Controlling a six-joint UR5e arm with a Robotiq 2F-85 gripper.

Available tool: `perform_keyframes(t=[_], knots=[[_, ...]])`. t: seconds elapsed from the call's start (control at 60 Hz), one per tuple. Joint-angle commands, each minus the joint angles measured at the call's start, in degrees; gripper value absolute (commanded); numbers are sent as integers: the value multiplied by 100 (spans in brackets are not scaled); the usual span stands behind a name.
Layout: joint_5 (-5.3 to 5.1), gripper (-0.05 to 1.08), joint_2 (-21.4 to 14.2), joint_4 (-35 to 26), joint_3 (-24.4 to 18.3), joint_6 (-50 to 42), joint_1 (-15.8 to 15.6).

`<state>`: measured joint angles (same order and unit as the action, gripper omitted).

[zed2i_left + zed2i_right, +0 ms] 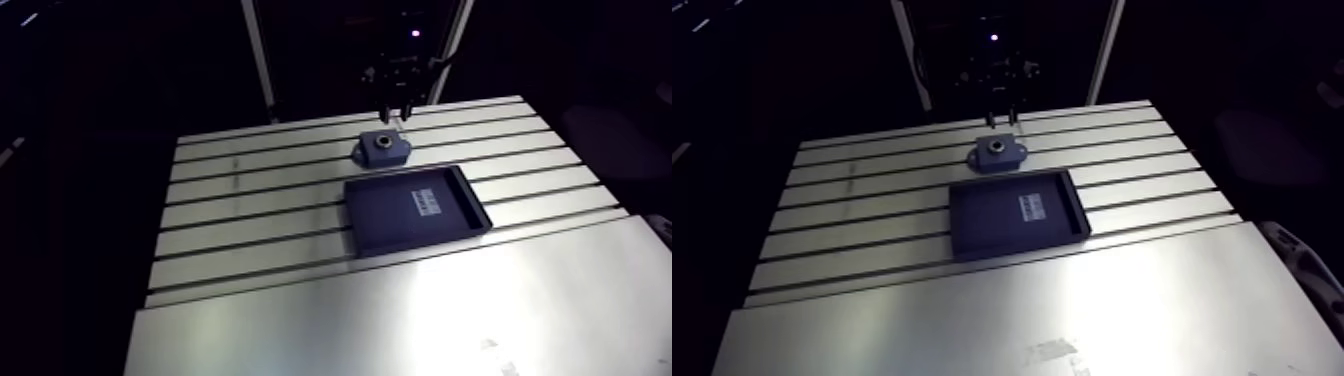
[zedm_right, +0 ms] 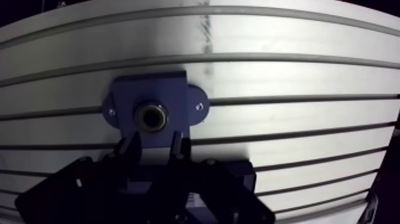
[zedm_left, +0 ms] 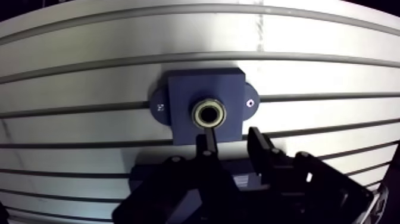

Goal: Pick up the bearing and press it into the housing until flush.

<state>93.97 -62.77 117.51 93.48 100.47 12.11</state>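
The print on the pale label (image 1: 428,197) is too small to read, and whether the bearing (image 3: 197,113) sits flush cannot be told. It shows as a metal ring in the bore of the housing (image 3: 205,86). In the arm view the jaws are small and dark above the housing. In the wrist view their black body hides the bench (image 1: 250,200) beneath it.

The jaws are spread and pinch nothing – one tip overlaps the housing's near edge by the bearing, the other lies just off its corner.

The housing stands near the far edge of the bench. The tray (image 1: 372,215) lies close by, apart from it. Slotted surface is open to both sides – a smooth plate (image 1: 420,310) fills the front.

One housing with two screws (image 3: 250,102), one bearing, one tray.
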Motion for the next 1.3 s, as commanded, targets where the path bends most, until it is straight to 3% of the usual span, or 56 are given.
perform_keyframes(t=[0.017,0.167,0.3,1.3], knots=[[-15,98,42,40,-18,-31,-32],[-41,101,42,40,-11,-40,-33],[-196,107,77,119,24,-49,-8],[-208,108,262,480,201,4,-16]])
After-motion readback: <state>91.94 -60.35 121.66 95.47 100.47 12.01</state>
